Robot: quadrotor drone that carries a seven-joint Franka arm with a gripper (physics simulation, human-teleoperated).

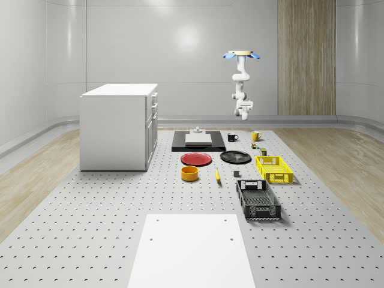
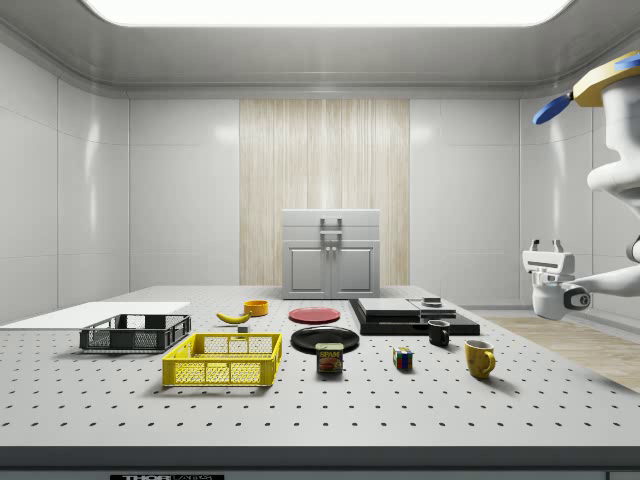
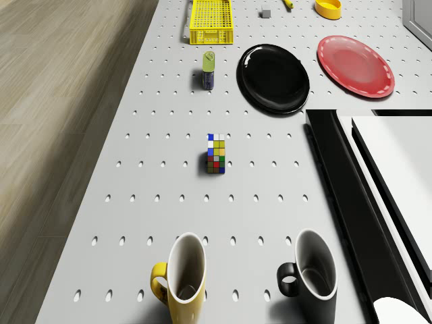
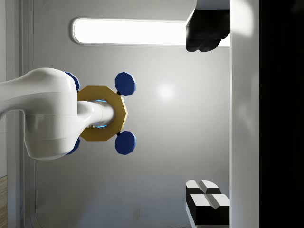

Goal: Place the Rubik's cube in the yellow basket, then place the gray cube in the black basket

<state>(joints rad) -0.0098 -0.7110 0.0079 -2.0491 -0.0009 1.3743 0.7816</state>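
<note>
While drone [image 1: 242, 56] hovers, Rubik's cube [image 3: 216, 154] sits before two mugs [image 3: 183, 275].

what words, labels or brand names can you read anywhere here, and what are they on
"SPAM": seems to be the label on the can beside the yellow basket in the side view, but too small to be sure.
White lettering on the dark strip along the table's front edge in the side view: too cropped and small to read.
Rubik's cube, mugs, plates and both baskets: no text visible.
</note>
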